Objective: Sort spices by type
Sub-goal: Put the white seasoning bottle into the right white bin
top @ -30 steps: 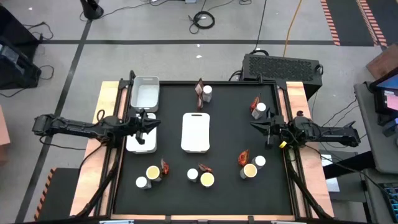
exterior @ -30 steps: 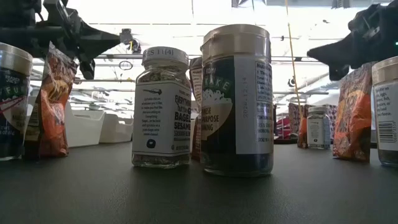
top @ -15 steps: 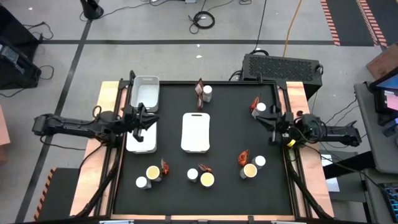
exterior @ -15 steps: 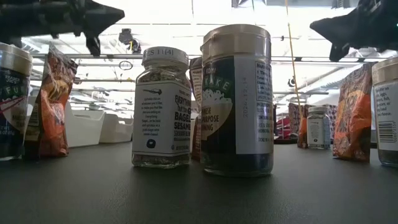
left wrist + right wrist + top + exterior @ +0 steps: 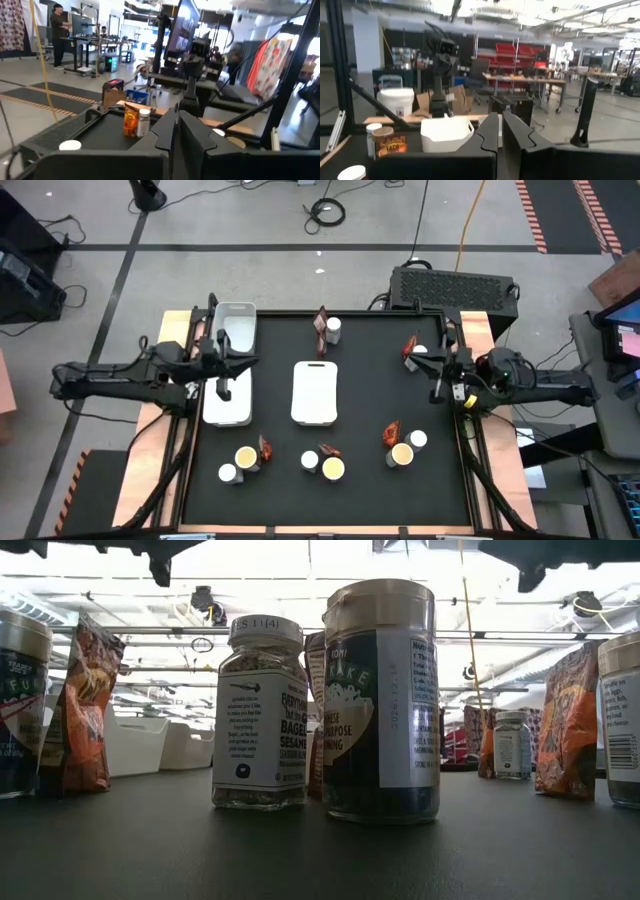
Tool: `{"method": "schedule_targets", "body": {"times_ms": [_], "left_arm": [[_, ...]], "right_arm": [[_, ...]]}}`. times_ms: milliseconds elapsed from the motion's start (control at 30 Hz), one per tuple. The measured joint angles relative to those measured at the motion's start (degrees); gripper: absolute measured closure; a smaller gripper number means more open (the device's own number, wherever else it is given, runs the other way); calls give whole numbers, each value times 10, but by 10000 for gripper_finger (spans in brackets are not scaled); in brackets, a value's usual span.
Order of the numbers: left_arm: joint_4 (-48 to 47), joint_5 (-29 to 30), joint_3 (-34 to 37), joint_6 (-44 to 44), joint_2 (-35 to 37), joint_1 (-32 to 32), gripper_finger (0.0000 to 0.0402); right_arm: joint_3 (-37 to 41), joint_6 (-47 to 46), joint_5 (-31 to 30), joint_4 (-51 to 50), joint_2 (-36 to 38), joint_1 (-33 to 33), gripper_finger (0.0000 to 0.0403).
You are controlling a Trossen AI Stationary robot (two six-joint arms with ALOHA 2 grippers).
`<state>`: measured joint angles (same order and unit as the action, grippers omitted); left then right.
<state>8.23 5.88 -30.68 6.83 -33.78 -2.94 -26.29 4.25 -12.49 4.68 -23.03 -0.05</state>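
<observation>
Two arms rising | left gripper (image 5: 222, 388) above worktop's left edge | right gripper (image 5: 437, 390) at right edge | both jaws closed, empty

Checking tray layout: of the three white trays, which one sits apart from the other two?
The center tray, alone mid-mat. The other two, the far-left tray and the tray nearer the front, line up along the left edge under the left hand.
</observation>
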Motion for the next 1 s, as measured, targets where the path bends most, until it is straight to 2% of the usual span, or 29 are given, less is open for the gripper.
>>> {"method": "schedule_targets", "body": {"times_ms": [167,300,433,567,800,1000], "left_arm": [[-96,16,-69,-27,-24,0,375],[-185,42,-130,-28,-47,-1,375],[-269,49,-184,-29,-70,-1,374],[-323,50,-225,-32,-95,-1,352],[-444,75,-302,-23,-157,-2,252],[-570,60,-353,3,-216,-22,189]], "right_arm": [[-98,10,-8,-74,-84,-1,403],[-183,17,-38,-169,-140,-13,403],[-270,27,-43,-269,-194,-36,403],[-356,27,-39,-373,-248,-57,393],[-493,11,-38,-581,-343,-98,320],[-545,-23,-36,-715,-413,-169,231]]}}
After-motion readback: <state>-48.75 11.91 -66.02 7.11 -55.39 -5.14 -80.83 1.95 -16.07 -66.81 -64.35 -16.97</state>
